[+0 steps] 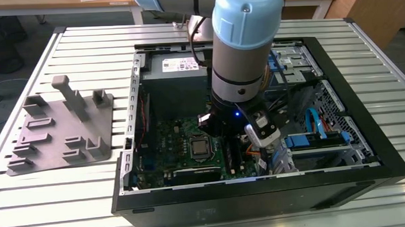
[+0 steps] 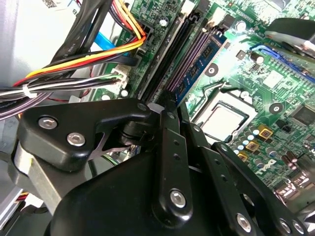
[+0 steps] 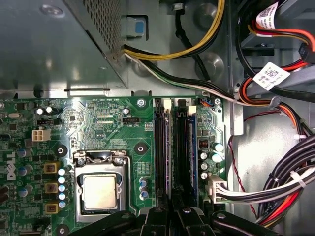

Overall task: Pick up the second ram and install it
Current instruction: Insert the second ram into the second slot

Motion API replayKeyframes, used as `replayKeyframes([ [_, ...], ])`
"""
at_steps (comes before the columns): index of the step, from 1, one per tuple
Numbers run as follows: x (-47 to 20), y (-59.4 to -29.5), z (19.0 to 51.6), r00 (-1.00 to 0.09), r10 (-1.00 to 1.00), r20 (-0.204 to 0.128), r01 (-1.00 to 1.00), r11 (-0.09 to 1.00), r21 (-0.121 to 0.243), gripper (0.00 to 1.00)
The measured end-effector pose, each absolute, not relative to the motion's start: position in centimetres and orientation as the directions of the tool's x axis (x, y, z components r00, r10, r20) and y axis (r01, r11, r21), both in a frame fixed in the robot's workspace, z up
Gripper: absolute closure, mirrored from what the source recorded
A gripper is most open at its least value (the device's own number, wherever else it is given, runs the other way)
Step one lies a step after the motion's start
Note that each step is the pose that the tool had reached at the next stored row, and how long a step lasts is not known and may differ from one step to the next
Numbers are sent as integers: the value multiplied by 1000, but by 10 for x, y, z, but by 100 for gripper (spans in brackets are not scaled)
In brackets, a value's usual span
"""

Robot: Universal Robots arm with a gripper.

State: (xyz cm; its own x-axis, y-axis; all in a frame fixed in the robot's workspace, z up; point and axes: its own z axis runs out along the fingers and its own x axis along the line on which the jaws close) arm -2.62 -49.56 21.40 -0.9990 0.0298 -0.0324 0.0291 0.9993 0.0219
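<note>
1. Slatted white table (image 1: 77, 188) carries an open PC case (image 1: 365, 153) with a grey moulded tray (image 1: 58, 128) sitting off toward the exterior view's left.
2. Arm's gripper (image 1: 235, 126) is down inside the case, right over the motherboard (image 3: 98, 123) memory slots (image 3: 161, 147).
3. Second ram (image 2: 199, 61) looks like the blue-green stick standing in a slot, between the jaws. Can't tell if the jaws are apart or clamped on it.
4. My take: keep the stick square to the slot, press evenly at both ends, and mind the cable bundle (image 2: 64, 73) right beside it.
</note>
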Motion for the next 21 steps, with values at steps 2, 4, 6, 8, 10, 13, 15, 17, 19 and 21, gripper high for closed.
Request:
replayKeyframes([
  [2,-26,-496,214,-999,30,-32,29,999,21,86],
  [4,-26,-496,214,-999,25,-31,24,1000,20,86],
  [6,-25,-496,214,-999,13,-30,13,1000,20,86],
  [8,-24,-496,214,-1000,5,-28,5,1000,20,86],
  [10,-24,-495,213,-1000,1,-27,0,1000,20,86],
  [13,-24,-496,211,-1000,0,-26,-1,1000,21,86],
  [15,-24,-496,211,-1000,0,-26,-1,1000,22,86],
  [17,-24,-496,210,-1000,0,-26,-1,1000,22,86],
  [19,-24,-495,209,-1000,0,-26,-1,1000,23,86],
  [21,-24,-496,207,-1000,0,-25,-1,1000,24,86],
])
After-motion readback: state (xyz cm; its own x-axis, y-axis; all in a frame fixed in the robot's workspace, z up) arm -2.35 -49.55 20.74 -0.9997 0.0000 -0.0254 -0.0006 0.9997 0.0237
